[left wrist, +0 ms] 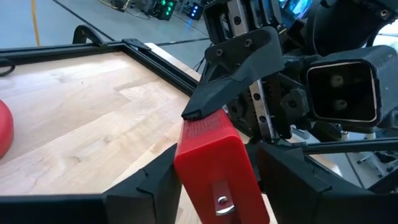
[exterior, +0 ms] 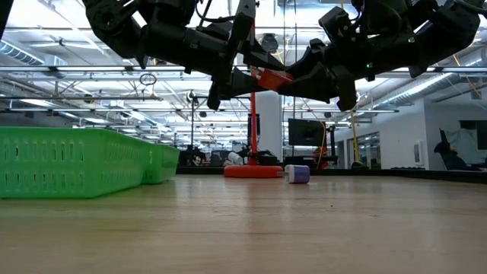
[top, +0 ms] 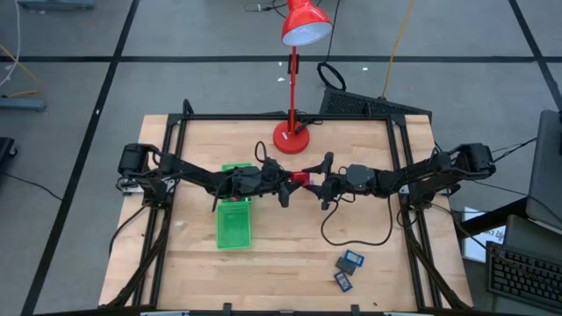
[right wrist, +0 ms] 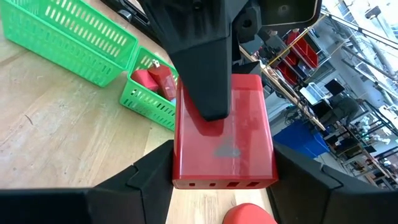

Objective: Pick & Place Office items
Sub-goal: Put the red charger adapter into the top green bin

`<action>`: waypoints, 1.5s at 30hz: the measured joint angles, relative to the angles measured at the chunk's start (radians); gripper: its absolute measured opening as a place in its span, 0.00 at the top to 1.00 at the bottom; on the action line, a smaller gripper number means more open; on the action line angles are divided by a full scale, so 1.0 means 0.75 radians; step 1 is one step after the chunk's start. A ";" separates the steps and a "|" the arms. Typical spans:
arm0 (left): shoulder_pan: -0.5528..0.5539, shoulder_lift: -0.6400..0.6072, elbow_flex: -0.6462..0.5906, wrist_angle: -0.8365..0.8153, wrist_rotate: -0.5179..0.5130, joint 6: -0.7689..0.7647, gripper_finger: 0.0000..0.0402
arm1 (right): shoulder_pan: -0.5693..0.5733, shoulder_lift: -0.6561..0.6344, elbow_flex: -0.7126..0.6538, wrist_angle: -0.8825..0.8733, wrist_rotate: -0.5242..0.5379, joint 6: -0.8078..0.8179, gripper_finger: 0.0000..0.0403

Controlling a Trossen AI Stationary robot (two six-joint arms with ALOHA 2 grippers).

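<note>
A red block (top: pixel 301 179) hangs in the air over the table's middle, between my two grippers. My left gripper (top: pixel 286 186) reaches in from the left and my right gripper (top: pixel 321 184) from the right, and the left is shut on the block while the right is opening. The low view shows the block (exterior: pixel 272 78) high above the tabletop. Two dark rectangles with blue faces (top: pixel 353 259) (top: pixel 344 281) lie flat near the table's near right. A small whitish-blue bit (exterior: pixel 297 173) sits on the table in the low view. More red pieces (right wrist: pixel 155 81) lie in the green tray's far compartment. My left gripper pinches the red block (left wrist: pixel 214 162) between its two fingers, which sit on its opposite sides (left wrist: pixel 181 171). The fingers come in level from the table's left. The block is lifted clear of the table. My right gripper is letting go of the same block (right wrist: pixel 224 130) at its two side faces (right wrist: pixel 180 155), coming in level from the table's right. One finger of the left gripper (right wrist: pixel 205 68) lies over the block's upper face here. The block hangs clear between both grippers.
The long green tray (top: pixel 234 224) lies left of centre, under my left arm. The red desk lamp's base (top: pixel 291 138) stands at the far middle, just behind the grippers. A black cable (top: pixel 351 237) loops over the table right of centre. Bare wood lies near and left.
</note>
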 joint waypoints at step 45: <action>-0.049 -0.707 -0.305 -0.934 -0.431 -0.070 0.70 | -0.004 -0.011 -0.002 0.029 0.043 0.092 0.44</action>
